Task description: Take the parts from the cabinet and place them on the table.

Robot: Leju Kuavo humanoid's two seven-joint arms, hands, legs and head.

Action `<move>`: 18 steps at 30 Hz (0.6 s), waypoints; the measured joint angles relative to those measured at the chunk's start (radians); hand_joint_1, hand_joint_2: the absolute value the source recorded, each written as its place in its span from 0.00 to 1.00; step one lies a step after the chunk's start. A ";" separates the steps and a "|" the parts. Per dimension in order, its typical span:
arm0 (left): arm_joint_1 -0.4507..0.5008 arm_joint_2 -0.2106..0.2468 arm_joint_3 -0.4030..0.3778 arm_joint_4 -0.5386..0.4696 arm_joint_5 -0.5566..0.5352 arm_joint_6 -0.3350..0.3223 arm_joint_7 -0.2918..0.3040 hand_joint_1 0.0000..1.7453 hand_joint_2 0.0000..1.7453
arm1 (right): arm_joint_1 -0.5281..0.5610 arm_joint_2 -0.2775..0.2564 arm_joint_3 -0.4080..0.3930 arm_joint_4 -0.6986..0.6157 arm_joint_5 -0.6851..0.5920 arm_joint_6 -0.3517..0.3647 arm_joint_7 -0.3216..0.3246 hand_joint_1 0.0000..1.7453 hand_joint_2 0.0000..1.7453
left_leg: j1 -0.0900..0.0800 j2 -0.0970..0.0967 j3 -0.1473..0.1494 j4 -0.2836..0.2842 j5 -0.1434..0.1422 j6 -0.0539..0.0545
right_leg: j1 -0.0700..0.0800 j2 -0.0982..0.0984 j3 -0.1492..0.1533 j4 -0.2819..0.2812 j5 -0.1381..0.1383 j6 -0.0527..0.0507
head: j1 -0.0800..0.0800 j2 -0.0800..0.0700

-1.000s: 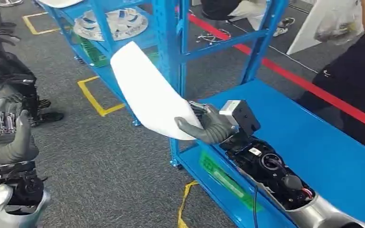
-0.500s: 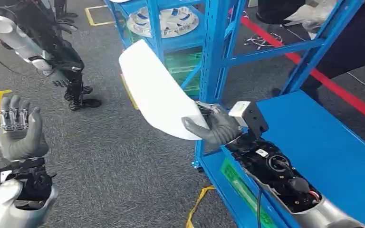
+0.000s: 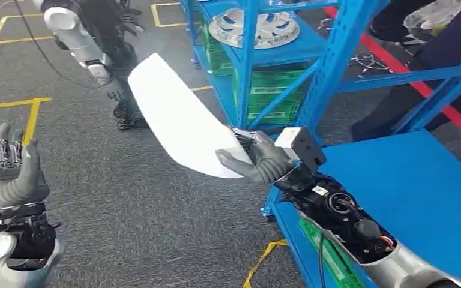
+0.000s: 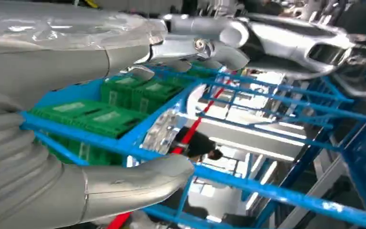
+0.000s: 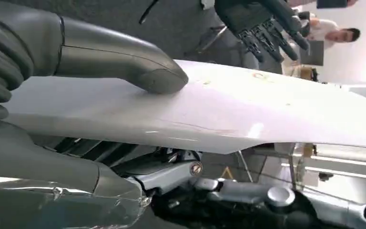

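Note:
My right hand (image 3: 258,159) grips a long white curved panel (image 3: 180,117) by its near end, thumb pressed on its upper face; the panel slants up and away to the left over the grey floor. In the right wrist view the thumb (image 5: 124,62) lies on the white panel (image 5: 248,114). My left hand (image 3: 11,171) is raised at the lower left with its fingers upright and apart, holding nothing. The blue cabinet (image 3: 249,66) stands behind the panel, with a round white part (image 3: 253,27) on a shelf and green crates (image 3: 273,96) below.
A blue flat surface (image 3: 408,192) lies under my right forearm. Another robot (image 3: 90,42) stands at the upper left on the grey carpet. A person in dark clothes (image 3: 444,54) is at the far right behind the rack. Yellow floor tape (image 3: 12,105) marks squares.
The whole view has swung, so the cabinet and blue surface have shifted right and the other robot at the upper left has too. My right hand still holds the panel; left hand unchanged.

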 joint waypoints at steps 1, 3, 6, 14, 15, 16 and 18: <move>-0.002 -0.001 0.000 0.000 0.000 -0.001 0.000 0.00 1.00 | 0.000 0.000 0.000 0.000 -0.001 0.000 -0.001 1.00 1.00 | 0.000 -0.008 0.001 0.000 0.000 0.005 | -0.001 0.024 -0.043 0.095 -0.046 0.001 | 0.010 0.000; -0.001 -0.004 0.000 0.000 0.000 -0.003 0.000 0.00 1.00 | 0.003 0.000 0.000 0.005 0.000 0.000 0.000 1.00 1.00 | -0.002 -0.031 0.001 0.000 -0.001 0.007 | 0.000 0.039 -0.137 0.280 -0.111 0.005 | 0.024 0.000; -0.001 -0.005 0.000 0.001 0.000 -0.005 0.000 0.00 1.00 | 0.004 0.000 0.002 0.011 -0.001 0.000 -0.001 1.00 1.00 | -0.003 -0.071 0.006 0.002 -0.003 0.006 | 0.000 0.041 -0.138 0.234 -0.039 -0.001 | 0.030 0.000; -0.005 -0.007 0.000 0.004 -0.007 -0.008 -0.008 0.00 1.00 | -0.009 0.000 0.004 0.024 -0.001 0.012 -0.014 1.00 1.00 | 0.003 -0.146 -0.006 0.001 0.002 -0.030 | -0.010 0.080 0.003 -0.065 0.083 -0.033 | 0.037 0.000; -0.007 -0.006 0.000 0.004 -0.007 -0.005 -0.010 0.00 1.00 | -0.011 0.001 0.004 0.027 -0.002 0.012 -0.015 1.00 1.00 | -0.004 -0.080 -0.017 0.028 -0.020 -0.033 | -0.007 0.068 0.008 -0.073 0.087 -0.037 | 0.029 0.000; -0.010 -0.006 0.000 0.005 -0.007 -0.003 -0.011 0.00 1.00 | -0.013 0.002 0.005 0.027 -0.002 0.014 -0.017 1.00 1.00 | -0.003 -0.048 -0.051 0.094 -0.057 -0.037 | -0.005 0.055 0.008 -0.074 0.087 -0.039 | 0.016 0.000; -0.007 -0.007 0.000 0.006 -0.008 -0.002 -0.011 0.00 1.00 | -0.013 0.002 0.005 0.033 -0.002 0.014 -0.016 1.00 1.00 | -0.001 -0.022 -0.143 0.273 -0.125 -0.044 | -0.002 0.029 0.007 -0.074 0.086 -0.040 | 0.011 0.000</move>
